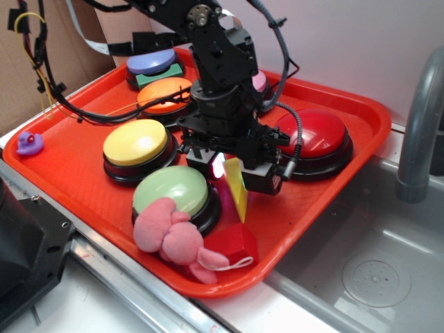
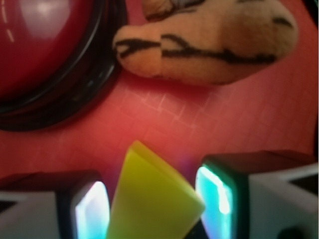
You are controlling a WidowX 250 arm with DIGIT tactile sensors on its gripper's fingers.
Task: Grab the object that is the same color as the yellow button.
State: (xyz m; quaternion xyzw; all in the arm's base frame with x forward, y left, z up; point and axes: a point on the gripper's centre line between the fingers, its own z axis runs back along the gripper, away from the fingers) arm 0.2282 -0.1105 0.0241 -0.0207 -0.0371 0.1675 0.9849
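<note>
The object, a small yellow wedge [image 1: 236,187], stands tilted between my gripper's [image 1: 226,169] fingers, just right of the pale green button [image 1: 171,189]. In the wrist view the wedge [image 2: 149,194] fills the gap between the two lit pads [image 2: 91,209], touching both, so the gripper [image 2: 152,211] is shut on it. Whether its lower tip still rests on the tray I cannot tell. The yellow button [image 1: 136,141], round and domed on a black base, sits left of the gripper.
On the orange-red tray [image 1: 83,187] are a red button [image 1: 312,135], an orange button [image 1: 164,94], a purple button [image 1: 151,61], a pink plush [image 1: 177,237] and a red block [image 1: 232,244]. An orange striped plush [image 2: 209,40] lies ahead. A sink [image 1: 374,277] and grey pipe [image 1: 423,118] stand to the right.
</note>
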